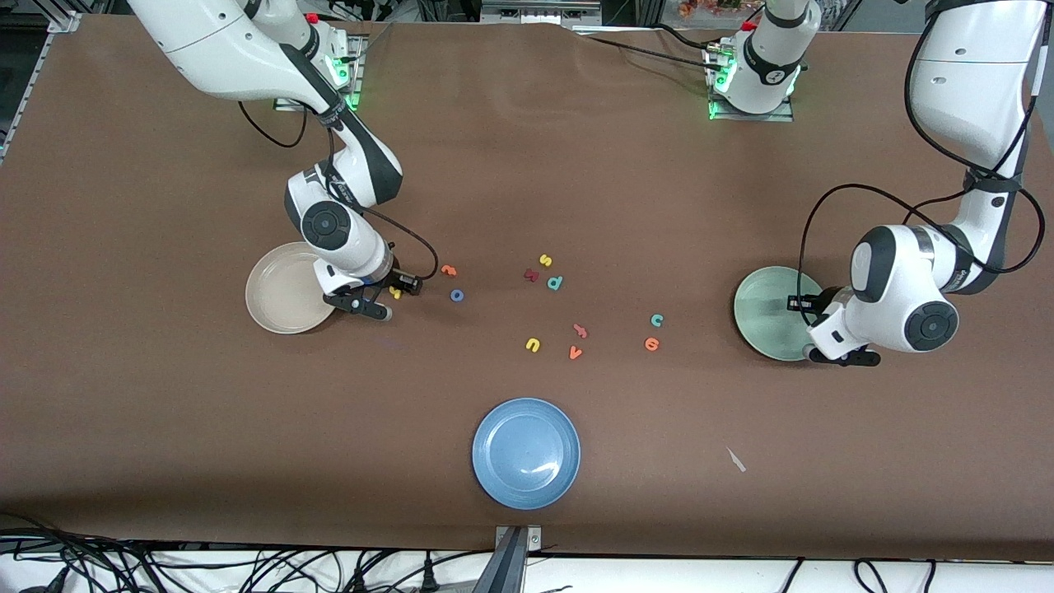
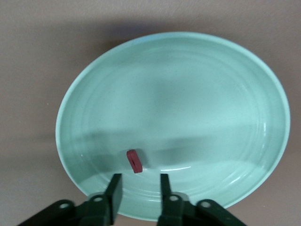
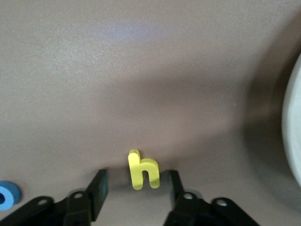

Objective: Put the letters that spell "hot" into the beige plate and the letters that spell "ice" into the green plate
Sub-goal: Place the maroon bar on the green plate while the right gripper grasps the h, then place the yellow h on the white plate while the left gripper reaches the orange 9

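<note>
Now yellow h (image 3: 143,170) lies flat on the brown surface (image 1: 527,165) beside the beige plate (image 1: 280,288), between the parted, ungripping fingers of the right pincer (image 3: 136,186). Dark red i (image 2: 134,160) rests in the green plate (image 2: 197,94); left pincer (image 2: 138,186) above it, released.

Brown table (image 1: 165,395) carries three plates, perhaps eleven letters
</note>
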{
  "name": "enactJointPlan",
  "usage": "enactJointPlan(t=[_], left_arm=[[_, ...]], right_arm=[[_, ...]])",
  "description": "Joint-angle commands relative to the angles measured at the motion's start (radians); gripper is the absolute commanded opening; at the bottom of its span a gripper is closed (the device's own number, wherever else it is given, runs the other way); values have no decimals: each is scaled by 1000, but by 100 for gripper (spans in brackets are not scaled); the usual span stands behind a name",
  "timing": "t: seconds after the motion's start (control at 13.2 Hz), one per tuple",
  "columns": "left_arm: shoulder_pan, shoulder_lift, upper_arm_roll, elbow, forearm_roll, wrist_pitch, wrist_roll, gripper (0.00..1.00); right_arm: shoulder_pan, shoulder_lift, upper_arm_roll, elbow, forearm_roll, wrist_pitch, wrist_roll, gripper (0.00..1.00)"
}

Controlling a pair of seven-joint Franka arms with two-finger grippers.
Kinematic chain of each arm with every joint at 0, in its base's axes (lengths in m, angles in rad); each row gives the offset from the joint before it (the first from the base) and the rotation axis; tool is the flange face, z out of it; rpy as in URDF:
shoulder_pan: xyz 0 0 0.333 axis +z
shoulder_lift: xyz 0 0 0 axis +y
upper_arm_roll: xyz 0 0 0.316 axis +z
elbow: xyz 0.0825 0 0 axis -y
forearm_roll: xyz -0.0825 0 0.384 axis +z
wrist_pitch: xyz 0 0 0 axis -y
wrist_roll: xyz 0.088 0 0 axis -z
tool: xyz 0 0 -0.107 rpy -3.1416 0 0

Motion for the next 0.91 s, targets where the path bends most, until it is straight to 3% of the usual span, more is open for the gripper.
enactJointPlan(t=[0.0, 0.23, 0.3, 0.53, 0.6, 0.83], left_arm=[[-10, -63, -9, 19, 9, -25, -1, 100], [-20, -130, -72, 22, -50, -56, -128, 100], [-21, -133, -96, 22, -92, -55, -178, 100], [-27, -122, -202, 21, -120, 13, -400, 100], [-46, -108, -221, 19, -118, 54, -463, 100], [-124, -49, -219, 7, -112, 178, -621, 100]], right_arm=[[-1, -1, 2, -17, -34, 25, 15, 38], [-1, -4, 2, -17, -34, 24, 4, 11], [-1, -9, 1, -15, -34, 19, -8, 8], [-3, -64, -7, -15, -34, -4, -41, 8], [-7, -96, -18, -9, -33, -78, -81, 8], [-73, -179, -41, -15, -25, -195, -245, 8]])
